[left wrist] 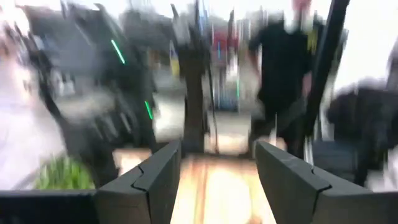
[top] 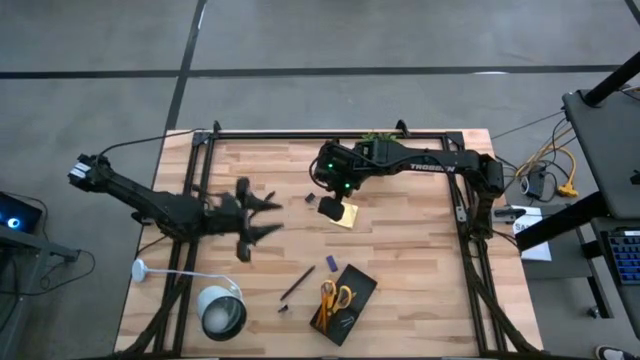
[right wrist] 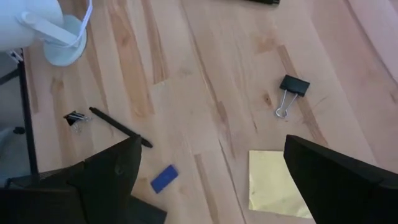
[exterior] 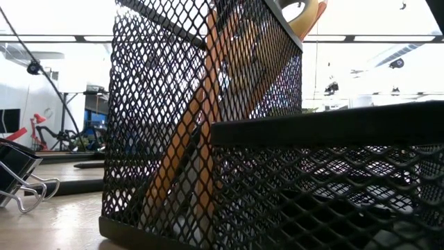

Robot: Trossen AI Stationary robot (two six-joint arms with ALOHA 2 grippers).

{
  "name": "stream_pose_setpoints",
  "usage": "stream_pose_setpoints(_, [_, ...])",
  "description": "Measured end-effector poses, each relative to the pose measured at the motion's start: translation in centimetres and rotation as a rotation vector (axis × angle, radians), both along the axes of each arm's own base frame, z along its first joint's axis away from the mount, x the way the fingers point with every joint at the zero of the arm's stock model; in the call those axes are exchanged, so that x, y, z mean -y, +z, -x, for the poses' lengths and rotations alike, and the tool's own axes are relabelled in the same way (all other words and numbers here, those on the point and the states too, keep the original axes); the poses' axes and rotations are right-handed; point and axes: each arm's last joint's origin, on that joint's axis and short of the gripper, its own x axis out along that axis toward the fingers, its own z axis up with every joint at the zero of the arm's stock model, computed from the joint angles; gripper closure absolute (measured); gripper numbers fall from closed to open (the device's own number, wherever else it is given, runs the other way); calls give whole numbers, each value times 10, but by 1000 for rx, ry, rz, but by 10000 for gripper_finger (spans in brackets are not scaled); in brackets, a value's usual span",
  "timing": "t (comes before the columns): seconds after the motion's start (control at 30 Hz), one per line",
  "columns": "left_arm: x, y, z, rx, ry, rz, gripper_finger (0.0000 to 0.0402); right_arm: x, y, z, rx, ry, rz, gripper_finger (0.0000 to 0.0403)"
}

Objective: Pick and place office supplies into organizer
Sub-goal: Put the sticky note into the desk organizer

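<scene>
Right gripper (top: 333,208), jaws spread wide and empty, hangs at frame center over the yellow sticky-note pad (top: 347,215); left gripper (top: 268,218), also open, moves center-left. Organizer (top: 345,301) sits lower center on the tabletop (top: 420,260).

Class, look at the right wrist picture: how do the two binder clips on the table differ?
The binder clip near the yellow sticky-note pad looks bigger, its silver wire handles easy to see; the binder clip at the end of the black pen looks smaller, its handles hard to make out. The first lies alone; the second is right beside the pen. Both are black and lie loose on the wooden table.
</scene>
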Motion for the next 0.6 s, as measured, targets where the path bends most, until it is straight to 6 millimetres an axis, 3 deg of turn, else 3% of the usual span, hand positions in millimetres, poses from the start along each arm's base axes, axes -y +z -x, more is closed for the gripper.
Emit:
stream_pose_setpoints(0.2, [-14, -28, 32, 276, -12, -21, 210, 0, 0, 0, 4, 35, 23, 28])
stream_pose_setpoints(0.37, [-24, -72, 54, 284, -4, -16, 210, 0, 0, -1, 13, 35, 24, 28])
stream_pose_setpoints(0.6, [-31, -94, 71, 333, -4, 20, 210, 0, 1, -2, 21, 21, 17, 28])
